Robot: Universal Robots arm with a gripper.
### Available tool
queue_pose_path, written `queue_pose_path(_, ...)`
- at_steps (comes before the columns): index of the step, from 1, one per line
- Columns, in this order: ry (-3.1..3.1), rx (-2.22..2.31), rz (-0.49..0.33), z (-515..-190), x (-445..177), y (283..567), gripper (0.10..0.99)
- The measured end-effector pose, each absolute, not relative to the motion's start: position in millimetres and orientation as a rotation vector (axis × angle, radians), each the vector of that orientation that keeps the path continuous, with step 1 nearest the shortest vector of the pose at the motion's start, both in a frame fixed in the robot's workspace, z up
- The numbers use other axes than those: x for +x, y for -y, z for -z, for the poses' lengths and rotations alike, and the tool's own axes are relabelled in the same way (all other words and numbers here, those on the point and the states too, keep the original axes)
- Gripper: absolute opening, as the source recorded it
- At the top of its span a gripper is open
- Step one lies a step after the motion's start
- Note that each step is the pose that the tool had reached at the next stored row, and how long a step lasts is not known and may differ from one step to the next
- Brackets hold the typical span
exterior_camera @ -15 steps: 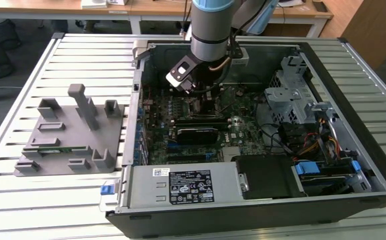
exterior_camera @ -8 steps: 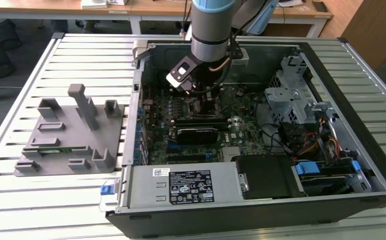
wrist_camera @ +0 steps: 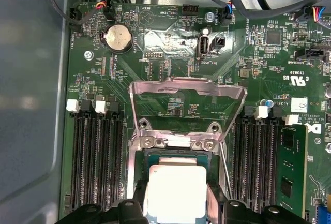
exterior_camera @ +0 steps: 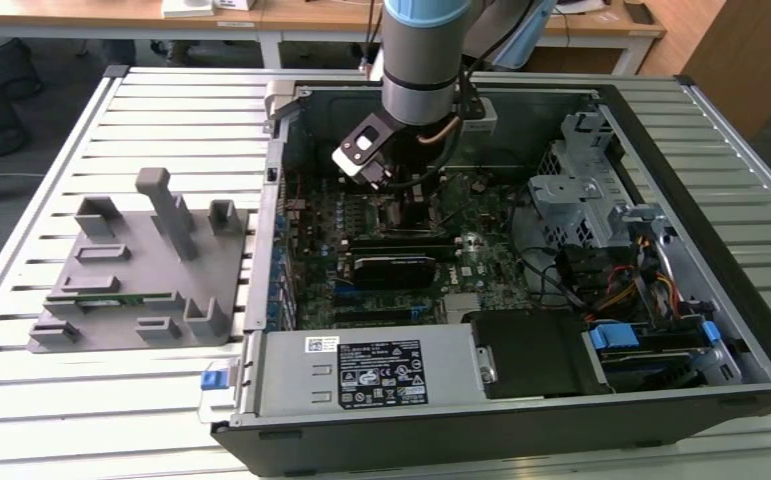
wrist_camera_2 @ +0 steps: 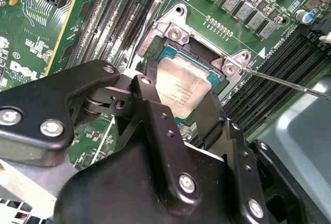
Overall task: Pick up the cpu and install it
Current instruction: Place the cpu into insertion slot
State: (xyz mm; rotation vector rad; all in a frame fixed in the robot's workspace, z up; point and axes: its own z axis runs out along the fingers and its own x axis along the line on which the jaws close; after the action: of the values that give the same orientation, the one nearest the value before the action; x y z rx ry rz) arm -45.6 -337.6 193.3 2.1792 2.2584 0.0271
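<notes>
The cpu [wrist_camera_2: 182,85] is a flat square chip with a silvery top, lying level in the motherboard socket [wrist_camera_2: 170,32] or just above it. In both wrist views my gripper [wrist_camera_2: 178,100] straddles it, one black finger against each of two opposite edges, so it looks shut on the chip. The same cpu [wrist_camera: 176,185] and gripper [wrist_camera: 177,206] sit just below the raised metal load plate [wrist_camera: 186,87]. In the exterior view the arm reaches down into the open computer case, with the gripper [exterior_camera: 409,205] over the middle of the green board.
The thin socket lever [wrist_camera_2: 282,81] stands out beside the socket. Black memory slots [wrist_camera: 95,157] flank it, and one holds a green memory stick [wrist_camera: 289,169]. Case walls [exterior_camera: 705,200], a drive cage [exterior_camera: 579,195] and a power supply [exterior_camera: 372,375] hem the board in. A grey fixture [exterior_camera: 145,270] sits at the exterior view's left.
</notes>
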Motion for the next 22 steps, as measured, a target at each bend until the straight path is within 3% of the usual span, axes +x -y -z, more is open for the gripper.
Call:
queue_pose_path(16, -2.254, 2.184, -0.028, -193.1, -44.7, 337.6, 0.533)
queue_pose_path(18, -2.254, 2.184, -0.028, -193.0, -44.6, 337.5, 0.545)
queue_pose_path(19, -2.254, 2.184, -0.028, -193.0, -44.6, 337.5, 0.608)
queue_pose_path(22, -2.253, 2.184, -0.028, -193.1, -44.7, 337.6, 0.608)
